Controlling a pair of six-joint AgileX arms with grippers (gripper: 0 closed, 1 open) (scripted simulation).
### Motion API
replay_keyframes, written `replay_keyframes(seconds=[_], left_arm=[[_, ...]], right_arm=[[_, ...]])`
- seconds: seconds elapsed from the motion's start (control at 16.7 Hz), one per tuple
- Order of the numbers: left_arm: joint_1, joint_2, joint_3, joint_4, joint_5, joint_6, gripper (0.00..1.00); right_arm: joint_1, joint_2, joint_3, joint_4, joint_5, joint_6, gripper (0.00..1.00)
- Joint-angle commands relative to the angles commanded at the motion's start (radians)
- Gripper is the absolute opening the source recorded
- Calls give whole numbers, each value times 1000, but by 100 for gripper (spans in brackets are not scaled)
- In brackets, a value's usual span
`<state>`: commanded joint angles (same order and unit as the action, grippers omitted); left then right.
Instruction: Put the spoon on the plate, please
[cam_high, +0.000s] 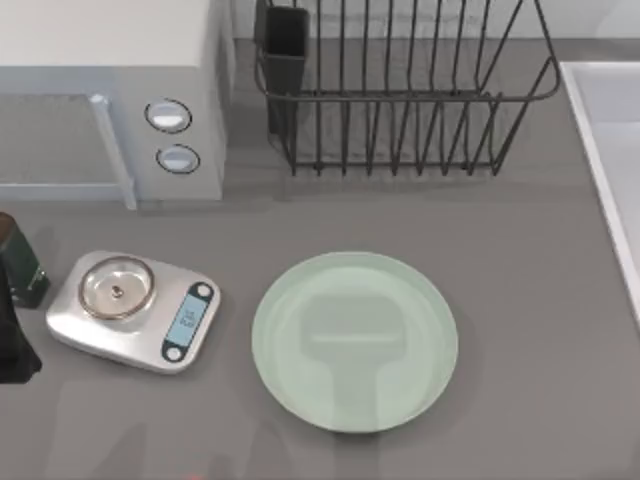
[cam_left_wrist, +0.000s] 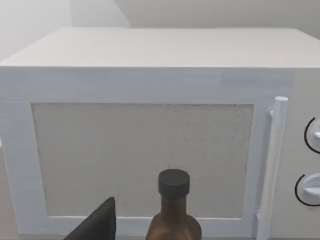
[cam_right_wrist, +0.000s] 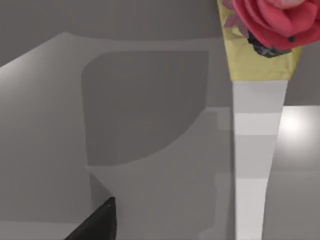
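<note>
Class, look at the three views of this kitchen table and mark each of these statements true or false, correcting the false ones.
1. The plate has nothing lying on it. True.
2. The kitchen scale sits to the right of the plate in the top view. False: it sits to the plate's left.
3. A dish rack stands behind the plate. True.
4. The bottle in the left wrist view has its cap off. False: a dark cap is on it.
5. The spoon has a plain handle end. False: a pink and yellow ornament tops it.
</note>
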<state>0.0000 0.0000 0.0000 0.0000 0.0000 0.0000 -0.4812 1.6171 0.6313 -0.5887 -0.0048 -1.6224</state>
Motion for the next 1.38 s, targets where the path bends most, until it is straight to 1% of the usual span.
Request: replay_keyframes(seconds=[0.72, 0.78, 1.2, 1.26, 1.38], left_arm=[[0, 0, 0, 0, 0, 0, 100], [0, 0, 0, 0, 0, 0, 100], [0, 0, 0, 0, 0, 0, 100], [0, 0, 0, 0, 0, 0, 100], [0, 0, 0, 0, 0, 0, 100]], right_arm=[[0, 0, 0, 0, 0, 0, 2], [0, 0, 0, 0, 0, 0, 0], [0, 0, 0, 0, 0, 0, 0], [4, -70, 40, -106, 15, 39, 0], [3, -75, 53, -122, 15, 35, 0]])
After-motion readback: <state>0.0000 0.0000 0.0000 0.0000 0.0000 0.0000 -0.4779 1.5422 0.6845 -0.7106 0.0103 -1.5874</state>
